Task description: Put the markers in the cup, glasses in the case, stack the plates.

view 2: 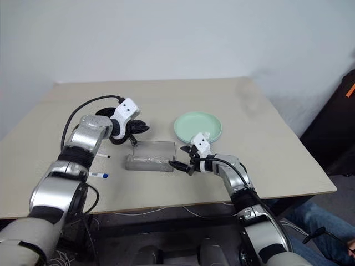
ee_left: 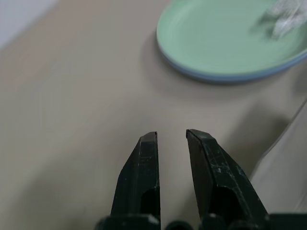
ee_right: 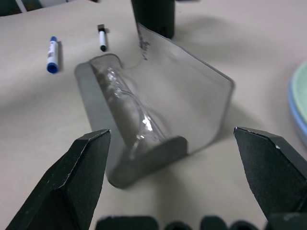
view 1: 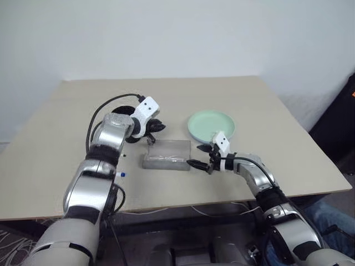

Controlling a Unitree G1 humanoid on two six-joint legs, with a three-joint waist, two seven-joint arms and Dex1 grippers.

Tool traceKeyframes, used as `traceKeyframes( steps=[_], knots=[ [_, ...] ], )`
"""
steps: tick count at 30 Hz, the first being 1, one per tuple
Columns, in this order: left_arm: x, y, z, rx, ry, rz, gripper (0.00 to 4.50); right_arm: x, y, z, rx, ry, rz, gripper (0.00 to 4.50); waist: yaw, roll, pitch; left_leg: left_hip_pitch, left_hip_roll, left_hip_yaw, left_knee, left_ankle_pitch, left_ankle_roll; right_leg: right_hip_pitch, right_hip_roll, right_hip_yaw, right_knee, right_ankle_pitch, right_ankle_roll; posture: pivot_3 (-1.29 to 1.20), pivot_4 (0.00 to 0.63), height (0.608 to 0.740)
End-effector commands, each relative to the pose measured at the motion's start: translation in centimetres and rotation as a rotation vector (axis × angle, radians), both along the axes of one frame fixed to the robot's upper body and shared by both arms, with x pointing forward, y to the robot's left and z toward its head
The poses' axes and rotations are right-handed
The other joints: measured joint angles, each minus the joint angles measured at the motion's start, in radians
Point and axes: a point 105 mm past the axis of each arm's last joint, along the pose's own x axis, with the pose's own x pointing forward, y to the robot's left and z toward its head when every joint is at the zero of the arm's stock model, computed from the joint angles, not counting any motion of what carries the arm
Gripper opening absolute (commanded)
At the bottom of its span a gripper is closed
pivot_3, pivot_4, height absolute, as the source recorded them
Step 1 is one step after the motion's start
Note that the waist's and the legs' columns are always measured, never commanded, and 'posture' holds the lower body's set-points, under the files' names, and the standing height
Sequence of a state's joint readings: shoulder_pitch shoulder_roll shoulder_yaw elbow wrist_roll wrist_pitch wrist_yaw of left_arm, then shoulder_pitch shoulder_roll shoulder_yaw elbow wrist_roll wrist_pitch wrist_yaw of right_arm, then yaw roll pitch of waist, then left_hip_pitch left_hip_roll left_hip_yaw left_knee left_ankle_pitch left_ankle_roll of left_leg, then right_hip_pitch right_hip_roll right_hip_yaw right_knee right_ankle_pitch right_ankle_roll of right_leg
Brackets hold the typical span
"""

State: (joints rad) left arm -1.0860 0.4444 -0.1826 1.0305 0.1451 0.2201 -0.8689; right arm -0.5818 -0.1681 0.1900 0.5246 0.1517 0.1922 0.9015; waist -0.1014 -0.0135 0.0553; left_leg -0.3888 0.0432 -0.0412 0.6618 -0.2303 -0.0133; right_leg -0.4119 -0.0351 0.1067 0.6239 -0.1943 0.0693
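Black cup (ee_right: 153,17) stands just behind open case (ee_right: 158,120).

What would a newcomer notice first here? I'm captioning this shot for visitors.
The open grey case in the middle of the table, with the clear glasses lying inside it. Both grippers flank it: the left gripper behind its raised lid, the right gripper wide open at its end. The mint plate sits stacked on the blue one beyond.

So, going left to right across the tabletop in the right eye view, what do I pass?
Blue-capped white marker → black-capped white marker → left gripper → open grey felt case with the clear-framed glasses inside → open right gripper → pale mint green round plate, stacked on the light blue plate.
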Motion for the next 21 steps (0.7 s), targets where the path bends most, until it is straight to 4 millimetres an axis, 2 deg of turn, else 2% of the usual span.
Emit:
traceKeyframes(
  steps=[1, 8, 21],
  knots=[
    [0.53, -0.33, 1.17, 0.020, -0.032, -0.017, 0.89, 0.57, 0.24, 1.75, 0.016, -0.063, 0.012, 4.45, -0.001, 0.000, 0.000, 0.000, 0.000, 0.000, 0.000, 0.000, 0.000, 0.000, 0.000, 0.001, 0.000, 0.000, 0.000, 0.00, 0.000, 0.740],
    [0.65, -0.32, 1.14, 0.022, -0.031, -0.020, 0.89, 0.57, 0.24, 1.75, 0.016, -0.063, 0.012, 4.45, -0.001, 0.000, 0.000, -0.006, 0.000, 0.000, -0.002, 0.000, 0.000, -0.008, 0.002, 0.002, 0.002, 0.000, 0.000, 0.00, 0.000, 0.740],
    [0.68, -0.31, 1.13, 0.023, -0.032, -0.021, 0.89, 0.57, 0.24, 1.75, 0.016, -0.063, 0.013, 4.45, -0.001, 0.000, 0.000, -0.006, 0.000, 0.002, -0.001, 0.000, 0.000, -0.008, 0.002, 0.004, 0.002, 0.000, 0.000, 0.00, 0.000, 0.740]
  ],
)
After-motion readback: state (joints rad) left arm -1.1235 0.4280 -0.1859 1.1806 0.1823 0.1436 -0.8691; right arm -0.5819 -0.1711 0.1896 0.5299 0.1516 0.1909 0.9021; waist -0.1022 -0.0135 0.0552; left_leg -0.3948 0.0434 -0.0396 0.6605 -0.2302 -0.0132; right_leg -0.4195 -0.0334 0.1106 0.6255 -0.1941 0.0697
